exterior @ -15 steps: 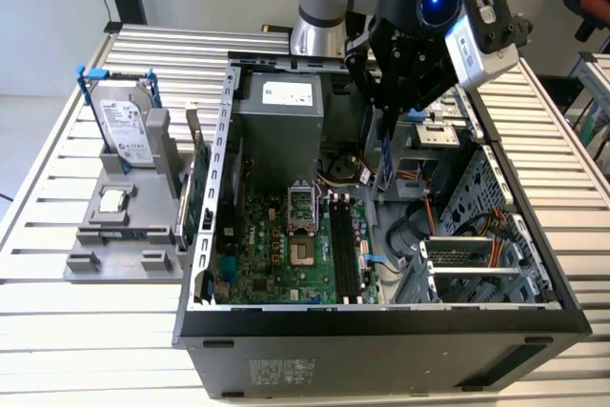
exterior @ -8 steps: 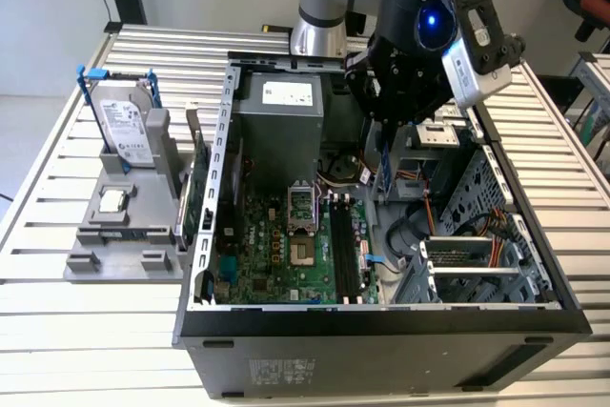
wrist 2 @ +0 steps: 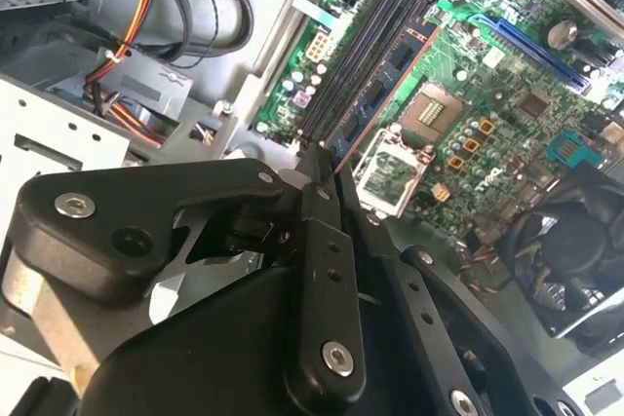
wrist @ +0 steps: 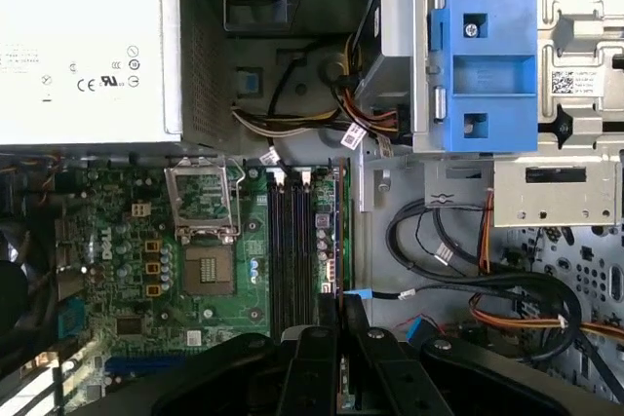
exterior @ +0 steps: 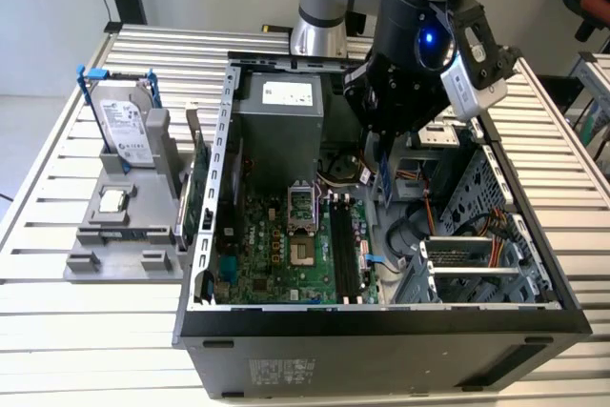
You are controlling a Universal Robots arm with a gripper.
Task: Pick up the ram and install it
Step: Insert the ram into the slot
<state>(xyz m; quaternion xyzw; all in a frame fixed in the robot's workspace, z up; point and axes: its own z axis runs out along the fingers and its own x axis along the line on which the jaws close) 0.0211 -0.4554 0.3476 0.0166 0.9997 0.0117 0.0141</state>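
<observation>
Your gripper (wrist 2: 319, 168) is clenched on the ram (wrist 2: 380, 85), which sticks out from between the fingers over the motherboard (wrist 2: 487, 85). It lies in line with the black memory slots (wrist 2: 366, 41); you cannot tell whether it touches them. In the exterior view the arm (exterior: 419, 7) hangs over the open case (exterior: 381, 350) on the tabletop (exterior: 57, 331).

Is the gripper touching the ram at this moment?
Touching. In the second wrist view the gripper is shut on the near end of the ram, which juts out from between its fingertips with no gap.
</observation>
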